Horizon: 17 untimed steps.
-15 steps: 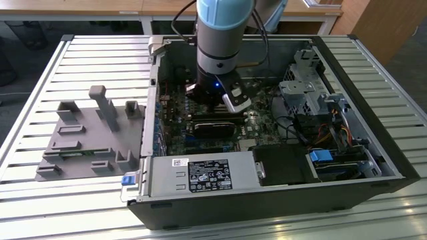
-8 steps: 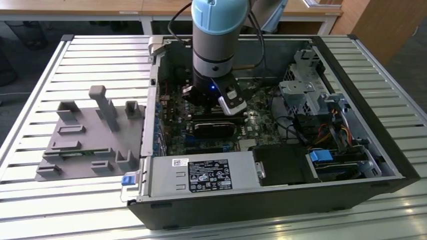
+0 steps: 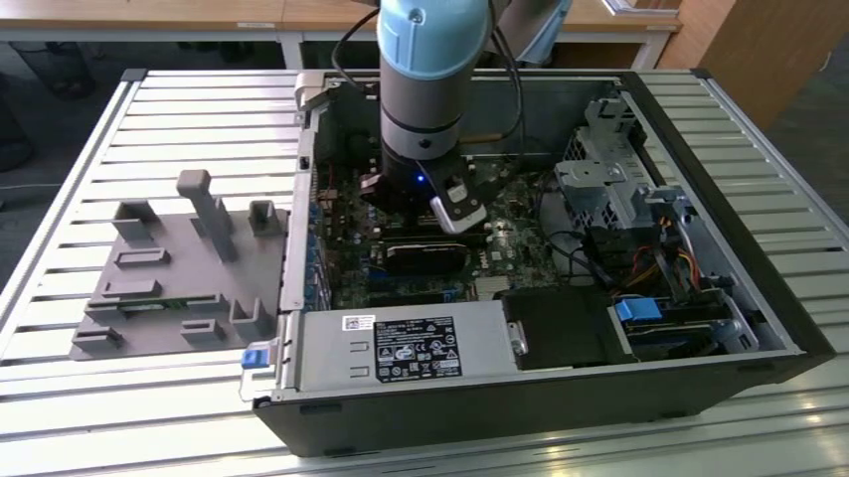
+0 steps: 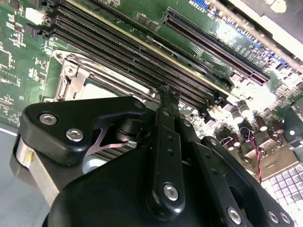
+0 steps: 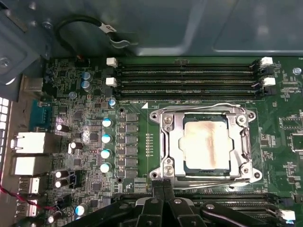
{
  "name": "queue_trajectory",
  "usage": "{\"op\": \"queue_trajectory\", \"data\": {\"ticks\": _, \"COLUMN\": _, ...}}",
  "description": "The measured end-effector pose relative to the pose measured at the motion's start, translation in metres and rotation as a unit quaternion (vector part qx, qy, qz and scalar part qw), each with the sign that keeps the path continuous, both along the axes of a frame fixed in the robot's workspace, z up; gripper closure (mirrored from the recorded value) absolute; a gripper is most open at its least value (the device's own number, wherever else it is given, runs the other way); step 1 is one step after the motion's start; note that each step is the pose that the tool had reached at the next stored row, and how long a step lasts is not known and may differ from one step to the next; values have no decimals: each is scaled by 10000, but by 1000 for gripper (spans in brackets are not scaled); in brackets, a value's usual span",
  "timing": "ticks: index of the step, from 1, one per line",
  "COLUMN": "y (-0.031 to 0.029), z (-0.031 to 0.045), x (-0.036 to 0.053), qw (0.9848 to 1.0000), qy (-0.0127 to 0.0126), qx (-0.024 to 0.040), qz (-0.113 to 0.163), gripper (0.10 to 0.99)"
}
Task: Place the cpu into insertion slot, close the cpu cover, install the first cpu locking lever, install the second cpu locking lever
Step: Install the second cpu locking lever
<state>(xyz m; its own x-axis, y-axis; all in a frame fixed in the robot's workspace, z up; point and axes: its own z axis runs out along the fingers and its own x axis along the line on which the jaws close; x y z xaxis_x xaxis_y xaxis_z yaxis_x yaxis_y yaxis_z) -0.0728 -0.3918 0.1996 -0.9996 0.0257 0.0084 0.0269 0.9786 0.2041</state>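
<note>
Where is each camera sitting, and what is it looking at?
Exterior view: off the arm, above the table, looking down into the open computer case; the arm's grey and blue links descend into it.
First wrist view: rides on the arm, looking at the green circuit board, with the cpu seated under the cpu cover; the black tool shows at one edge.
Second wrist view: rides low on the arm, looking past the tool along the memory slots.
Both wrist views share the cpu cover, the memory slots and the tool.
</note>
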Motion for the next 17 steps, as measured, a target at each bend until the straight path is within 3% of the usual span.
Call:
{"op": "queue_trajectory", "data": {"ticks": 6, "y": 5, "z": -29, "x": -17, "qw": 10000, "qy": 0, "qx": 55, "qz": 0, "gripper": 980}}
{"op": "queue_trajectory", "data": {"ticks": 17, "y": 66, "z": -61, "x": -53, "qw": 9999, "qy": 0, "qx": 107, "qz": 0, "gripper": 980}}
